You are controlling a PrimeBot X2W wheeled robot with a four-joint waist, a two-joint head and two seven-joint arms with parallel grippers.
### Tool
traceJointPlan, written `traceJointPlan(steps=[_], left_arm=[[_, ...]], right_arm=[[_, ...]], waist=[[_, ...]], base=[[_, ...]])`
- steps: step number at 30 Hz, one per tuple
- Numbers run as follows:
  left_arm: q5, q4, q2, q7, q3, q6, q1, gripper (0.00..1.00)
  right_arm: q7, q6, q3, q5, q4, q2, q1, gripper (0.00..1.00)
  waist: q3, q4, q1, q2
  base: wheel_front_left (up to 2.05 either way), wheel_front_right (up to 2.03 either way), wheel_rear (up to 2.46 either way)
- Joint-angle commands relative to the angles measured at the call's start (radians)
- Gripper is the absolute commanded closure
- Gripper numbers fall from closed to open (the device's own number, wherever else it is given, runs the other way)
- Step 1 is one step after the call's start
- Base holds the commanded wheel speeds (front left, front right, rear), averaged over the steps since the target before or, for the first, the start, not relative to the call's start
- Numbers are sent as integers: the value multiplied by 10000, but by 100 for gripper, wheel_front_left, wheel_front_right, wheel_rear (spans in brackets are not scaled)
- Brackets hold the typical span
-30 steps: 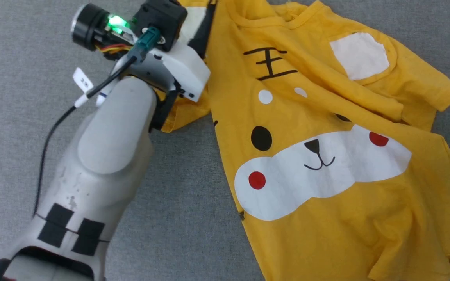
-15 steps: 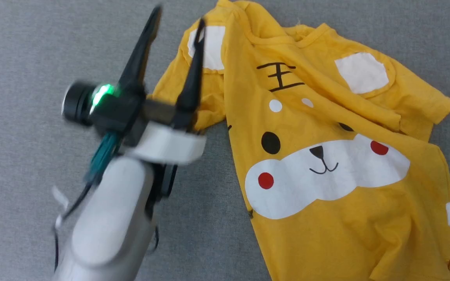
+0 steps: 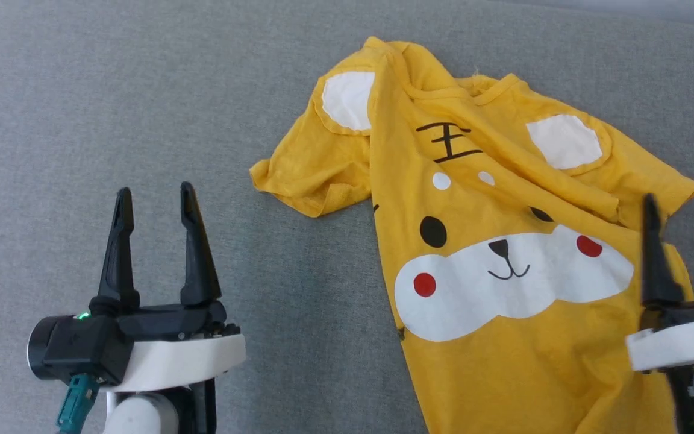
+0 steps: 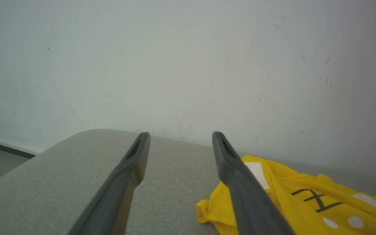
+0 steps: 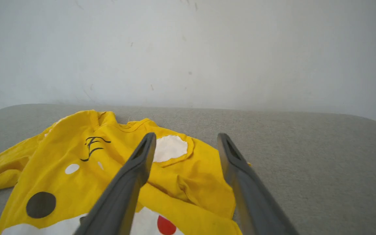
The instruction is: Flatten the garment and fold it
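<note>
Plainly, the one piece of readable writing is the black character 王 (image 3: 448, 140) printed on the forehead of the tiger face on the garment (image 3: 491, 367), a small bright yellow T-shirt. Below it come two small white dots, black eyes, a black nose and mouth on a white muzzle, and a red dot on each cheek. A white ear patch (image 3: 347, 100) sits at one upper corner and a second (image 3: 564, 141) at the other.

The T-shirt lies print-up on a tabletop (image 3: 142, 108) covered in grey woven fabric, to the robot's right of centre in the head view. A pale scuffed wall (image 4: 188, 65) rises just behind the tabletop's rounded far edge. The left gripper (image 3: 155, 190) stands over bare fabric, well apart from the shirt, its two dark fingers spread with nothing between them; a small green light (image 3: 84, 316) glows on its body. The right gripper (image 3: 678, 198) is likewise spread and empty, and in the head view its fingers cross in front of the shirt's right edge.

The collar points away from the robot and the hem toward it, so the long axis runs far to near, leaning to the robot's right as it nears. The left sleeve (image 3: 311, 175) is bunched and creased, and folds cross the right shoulder
</note>
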Motion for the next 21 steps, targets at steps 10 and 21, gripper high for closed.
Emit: traceJointPlan(steps=[10, 21], left_arm=[[317, 220, -375, -46, -48, -530, 38, 0], [211, 788, -783, -47, -128, -944, 20, 0]], right_arm=[[3892, -9, 3891, 101, -492, -1139, -494, 0], [5883, -9, 6288, 38, 1441, -1872, -1607, 0]], waist=[[-314, 184, 2, -1], [-479, 853, 2, -1]], base=[[0, 0, 0], [0, 0, 0]])
